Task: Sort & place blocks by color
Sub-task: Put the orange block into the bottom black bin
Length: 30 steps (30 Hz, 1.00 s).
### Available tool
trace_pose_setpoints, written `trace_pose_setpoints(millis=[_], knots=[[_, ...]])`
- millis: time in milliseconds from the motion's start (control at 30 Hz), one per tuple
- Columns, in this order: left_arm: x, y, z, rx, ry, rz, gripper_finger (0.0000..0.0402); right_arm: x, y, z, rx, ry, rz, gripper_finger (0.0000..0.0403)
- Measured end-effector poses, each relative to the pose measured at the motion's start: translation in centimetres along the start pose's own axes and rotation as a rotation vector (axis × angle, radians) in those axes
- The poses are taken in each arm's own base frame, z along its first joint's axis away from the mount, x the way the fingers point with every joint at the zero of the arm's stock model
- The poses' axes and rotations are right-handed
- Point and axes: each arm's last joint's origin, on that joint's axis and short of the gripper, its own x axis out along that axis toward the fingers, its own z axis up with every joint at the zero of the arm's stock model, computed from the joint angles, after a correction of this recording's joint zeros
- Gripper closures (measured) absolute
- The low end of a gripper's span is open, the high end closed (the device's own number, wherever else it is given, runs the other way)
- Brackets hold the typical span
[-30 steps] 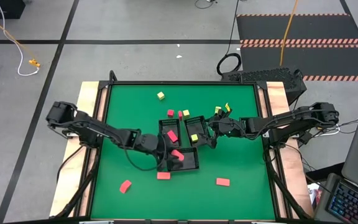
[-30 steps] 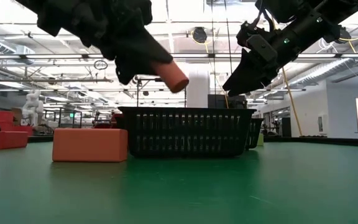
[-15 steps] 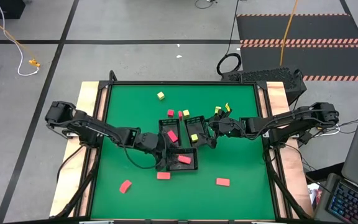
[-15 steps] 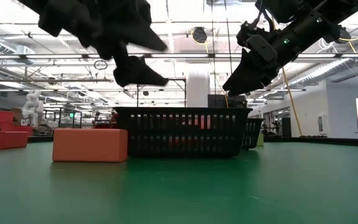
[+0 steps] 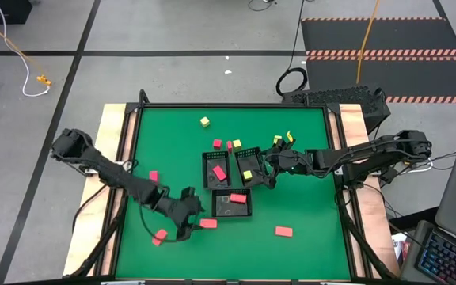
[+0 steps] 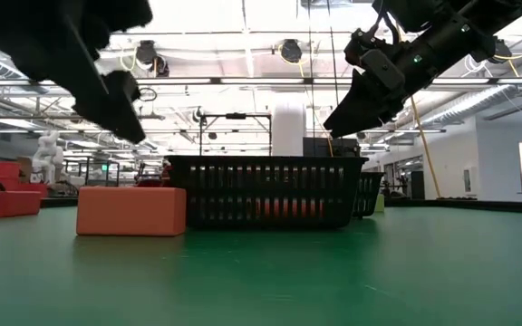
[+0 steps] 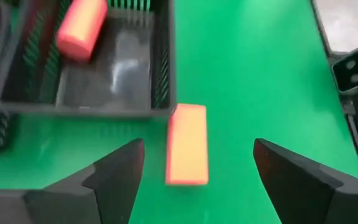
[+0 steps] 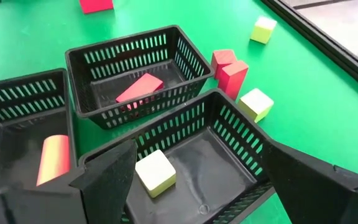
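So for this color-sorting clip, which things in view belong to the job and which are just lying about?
Job:
- red blocks
- yellow-green blocks
- black mesh trays
- left gripper, open above a red bar
- right gripper, open over the tray holding a yellow-green cube

Lying about:
- laptop
- orange cable
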Motion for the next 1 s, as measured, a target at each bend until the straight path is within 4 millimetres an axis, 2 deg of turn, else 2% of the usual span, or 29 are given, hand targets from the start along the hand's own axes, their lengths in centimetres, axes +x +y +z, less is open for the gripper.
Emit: trace_pose_setpoints(millis=[167, 533, 633, 700, 867, 1000], knots=[[1.2, -0.8, -0.9, 0.041, -0.01, 0.04, 0.009, 0.0, 0.0, 0.0, -0.001, 0.001, 0.001, 0.0064], [5.3, -0.3, -3.4, 0.008, 0.078, 0.108, 0.0094, 0.0, 0.1, -0.1, 0.067, 0.011, 0.028, 0.0064], [5.8, -0.1, -3.8, -0.001, 0.092, 0.127, 0.0119, -0.1, 0.3, -0.1, 0.073, 0.012, 0.035, 0.0064], [6.0, -0.1, -3.9, -0.005, 0.087, 0.14, 0.0149, -0.1, 0.4, -0.1, 0.073, 0.01, 0.039, 0.0064], [5.8, -0.4, -3.9, 0.006, 0.073, 0.14, 0.0265, -0.1, 0.5, -0.1, 0.085, 0.01, 0.043, 0.0064], [5.3, -0.9, -3.8, 0.023, 0.097, 0.081, 0.0273, -0.1, 0.5, -0.2, 0.084, 0.016, 0.041, 0.0064]])
